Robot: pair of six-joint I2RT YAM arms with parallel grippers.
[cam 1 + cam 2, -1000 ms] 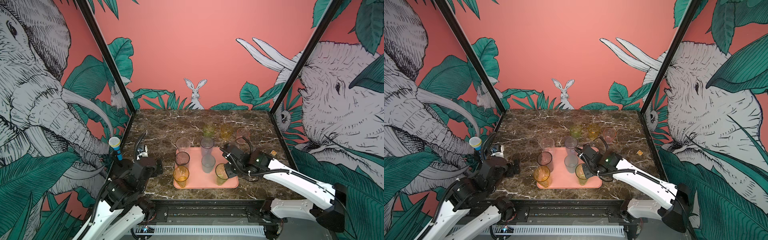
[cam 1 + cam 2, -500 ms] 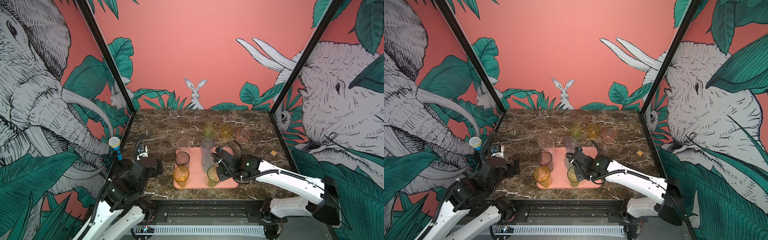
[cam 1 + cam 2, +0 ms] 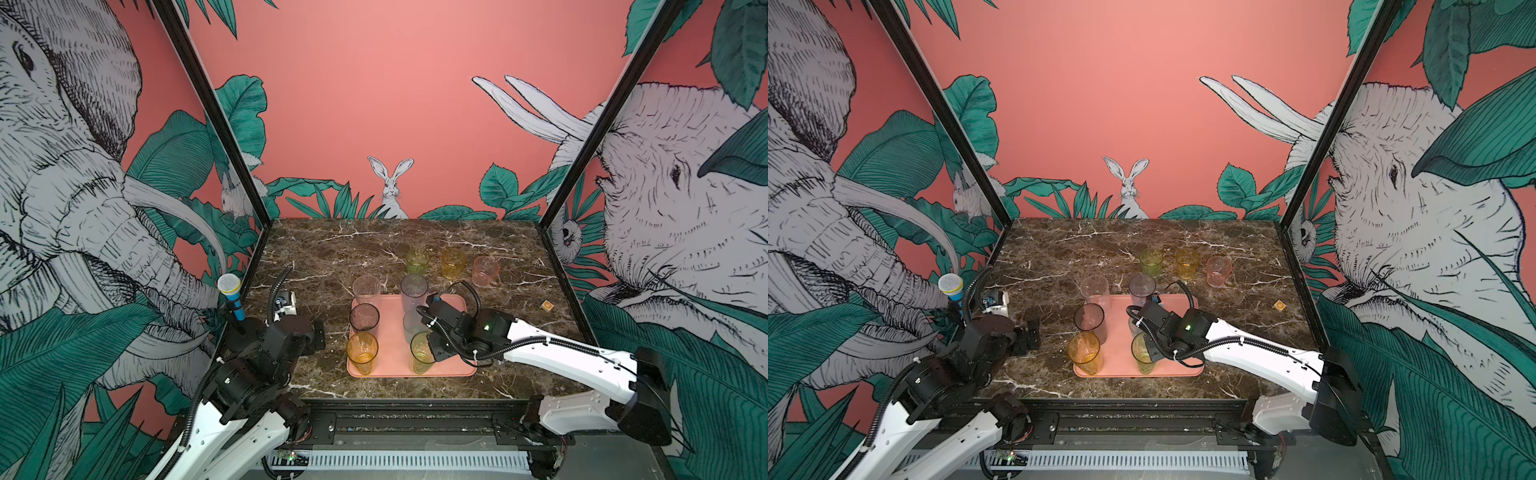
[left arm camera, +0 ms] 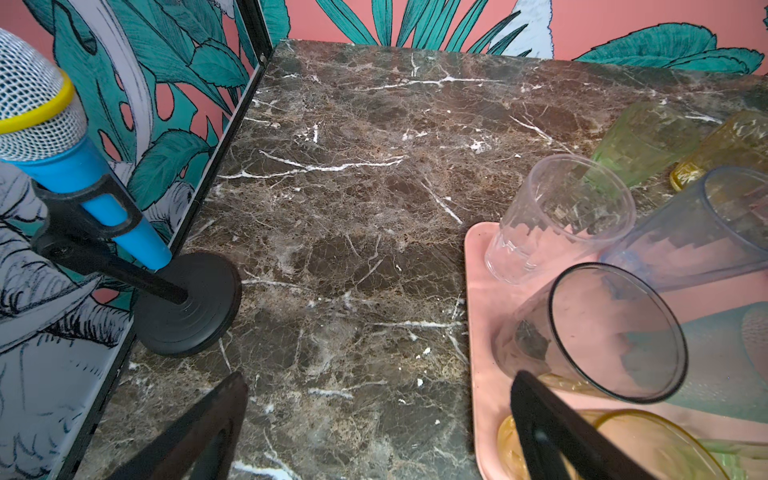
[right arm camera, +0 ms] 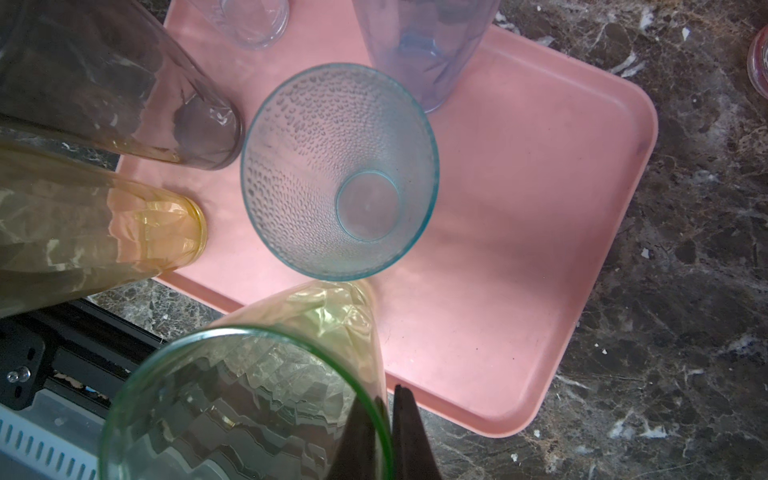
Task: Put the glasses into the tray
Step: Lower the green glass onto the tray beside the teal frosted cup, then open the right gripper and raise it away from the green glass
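Note:
The salmon-pink tray point(image 3: 392, 353) lies at the front middle of the marble table. My right gripper point(image 5: 388, 419) is shut on the rim of a tall yellow-green glass point(image 3: 422, 353), one finger inside and one outside, at the tray's front middle. Also on the tray stand a tall amber glass point(image 3: 362, 353), a smoky dark one point(image 3: 364, 318), a clear one point(image 3: 365, 286), a grey-lilac one point(image 3: 413, 291) and a frosted teal one point(image 5: 338, 170). Behind the tray, on the table, stand short green point(image 3: 417, 259), amber point(image 3: 453, 262) and pink point(image 3: 485, 270) glasses. My left gripper point(image 4: 378, 380) is open and empty, left of the tray.
A blue microphone point(image 3: 229, 291) on a black stand sits at the table's left edge. A small orange cube point(image 3: 547, 306) lies near the right wall. Patterned walls close in the table on three sides.
My right gripper has carried the yellow-green glass leftward, from the tray's front right toward its front middle. The left arm has not moved.

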